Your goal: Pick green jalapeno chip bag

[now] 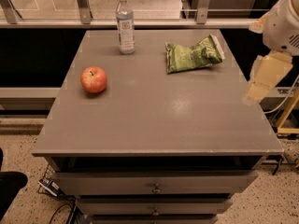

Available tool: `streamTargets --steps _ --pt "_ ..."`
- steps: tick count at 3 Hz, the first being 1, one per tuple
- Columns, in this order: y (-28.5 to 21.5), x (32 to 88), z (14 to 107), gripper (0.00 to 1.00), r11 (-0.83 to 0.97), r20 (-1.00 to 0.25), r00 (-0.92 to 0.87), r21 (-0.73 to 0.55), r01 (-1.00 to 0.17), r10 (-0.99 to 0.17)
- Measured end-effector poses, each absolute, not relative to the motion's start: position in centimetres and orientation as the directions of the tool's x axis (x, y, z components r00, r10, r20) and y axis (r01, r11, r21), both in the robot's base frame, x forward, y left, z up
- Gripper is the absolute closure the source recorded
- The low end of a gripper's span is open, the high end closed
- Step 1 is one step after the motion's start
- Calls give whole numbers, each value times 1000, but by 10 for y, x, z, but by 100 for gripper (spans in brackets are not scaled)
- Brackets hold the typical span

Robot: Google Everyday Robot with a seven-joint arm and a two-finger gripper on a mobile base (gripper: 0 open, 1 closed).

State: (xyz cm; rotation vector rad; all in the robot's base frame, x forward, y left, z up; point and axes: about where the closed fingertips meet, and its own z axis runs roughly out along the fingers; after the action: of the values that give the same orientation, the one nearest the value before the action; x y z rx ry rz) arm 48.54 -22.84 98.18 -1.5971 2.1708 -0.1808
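The green jalapeno chip bag (192,54) lies flat on the grey cabinet top (154,111), at the back right, wrinkled, with a whitish sealed end toward the right. My gripper (262,78) hangs at the right edge of the view, beside the cabinet's right edge. It is to the right of the bag and a little nearer the front, apart from it. Nothing shows in the gripper.
A red apple (94,80) sits on the left part of the top. A clear water bottle (124,23) stands upright at the back, left of the bag. Drawers (154,183) are below the top. A rail (140,22) runs behind the cabinet.
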Motion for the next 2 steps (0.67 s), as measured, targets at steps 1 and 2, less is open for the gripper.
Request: streamTargets --steps 1,2 --pt "-245 552 979 0 395 -383 -230 -437 -808 -895" --pt "-241 633 975 0 466 -547 -163 -478 -745 -821"
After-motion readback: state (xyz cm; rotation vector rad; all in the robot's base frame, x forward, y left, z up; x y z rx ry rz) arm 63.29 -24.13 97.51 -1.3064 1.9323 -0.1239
